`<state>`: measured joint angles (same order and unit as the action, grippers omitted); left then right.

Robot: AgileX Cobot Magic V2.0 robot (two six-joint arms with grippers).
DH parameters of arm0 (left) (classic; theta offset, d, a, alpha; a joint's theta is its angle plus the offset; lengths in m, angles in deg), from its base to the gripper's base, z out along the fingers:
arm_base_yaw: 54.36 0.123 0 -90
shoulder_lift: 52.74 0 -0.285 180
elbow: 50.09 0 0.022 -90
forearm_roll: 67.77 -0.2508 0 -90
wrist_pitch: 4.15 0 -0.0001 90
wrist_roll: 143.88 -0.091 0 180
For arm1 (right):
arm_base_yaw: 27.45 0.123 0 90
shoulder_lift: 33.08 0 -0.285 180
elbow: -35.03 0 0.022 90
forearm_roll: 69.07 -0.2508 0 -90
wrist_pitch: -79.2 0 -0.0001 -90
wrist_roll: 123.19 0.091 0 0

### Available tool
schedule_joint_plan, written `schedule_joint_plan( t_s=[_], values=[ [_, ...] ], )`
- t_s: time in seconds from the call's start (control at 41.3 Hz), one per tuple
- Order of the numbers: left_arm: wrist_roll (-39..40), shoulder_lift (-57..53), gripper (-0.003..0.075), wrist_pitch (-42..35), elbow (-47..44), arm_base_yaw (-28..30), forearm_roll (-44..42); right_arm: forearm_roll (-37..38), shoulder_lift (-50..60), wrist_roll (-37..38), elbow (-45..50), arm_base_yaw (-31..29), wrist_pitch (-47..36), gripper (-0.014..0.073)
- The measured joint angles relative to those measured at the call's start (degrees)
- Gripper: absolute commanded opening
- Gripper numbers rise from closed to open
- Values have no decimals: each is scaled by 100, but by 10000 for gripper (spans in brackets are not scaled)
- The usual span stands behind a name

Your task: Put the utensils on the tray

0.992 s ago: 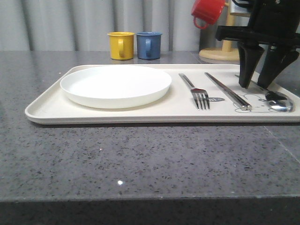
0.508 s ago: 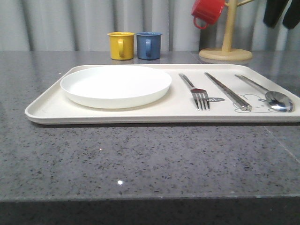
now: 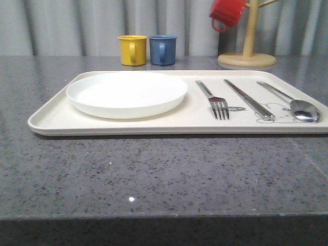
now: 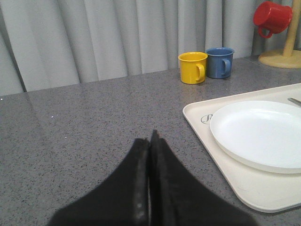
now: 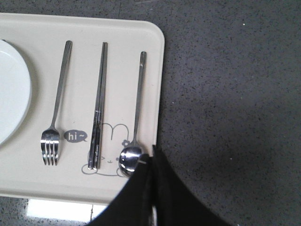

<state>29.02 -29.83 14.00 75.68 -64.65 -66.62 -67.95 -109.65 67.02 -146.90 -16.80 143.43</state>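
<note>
Tray: the cream tray (image 3: 51, 123) lies flat on the grey counter (image 3: 154, 174), long side across the robot's front.
Plate: the white plate (image 3: 126, 94) takes the tray's left half, leaving the right for cutlery.
Fork: the fork (image 3: 215, 101) lies just right of the plate, tines toward the robot.
Chopsticks: the chopsticks (image 3: 249, 99) lie paired, parallel to the fork.
Spoon: the spoon (image 3: 300, 106) sits last, near the tray's right rim, bowl toward the robot.
Left gripper: the left gripper (image 4: 151, 141) hangs over bare counter left of the tray, fingers pressed together, carrying nothing.
Right gripper: the right gripper (image 5: 153, 157) hovers above the tray's right edge, fingers closed, empty.
Progress: looks complete, a tidy place setting.
</note>
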Motion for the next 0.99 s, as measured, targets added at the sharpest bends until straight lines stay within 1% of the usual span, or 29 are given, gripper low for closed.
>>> schedule_joint_plan(
  t_s=[0.097,0.169,0.484,0.678,0.775,0.847,0.992],
  values=[
    [0,0,-19,0,0,0,0,52,539,-25,588,0,-257,-113],
    [0,0,-19,0,0,0,0,110,1016,-39,1112,0,-614,-113],
    [0,0,-19,0,0,0,0,438,3397,-51,3983,0,-2761,-113],
    [0,0,-19,0,0,0,0,490,4995,-51,5427,0,-3666,-113],
    [0,0,-19,0,0,0,0,488,5623,-51,5819,0,-3859,-113],
    [0,0,-19,0,0,0,0,493,5972,-51,5931,0,-3916,-113],
    [0,0,-19,0,0,0,0,493,6223,-51,5940,0,-4009,-113]
  ],
)
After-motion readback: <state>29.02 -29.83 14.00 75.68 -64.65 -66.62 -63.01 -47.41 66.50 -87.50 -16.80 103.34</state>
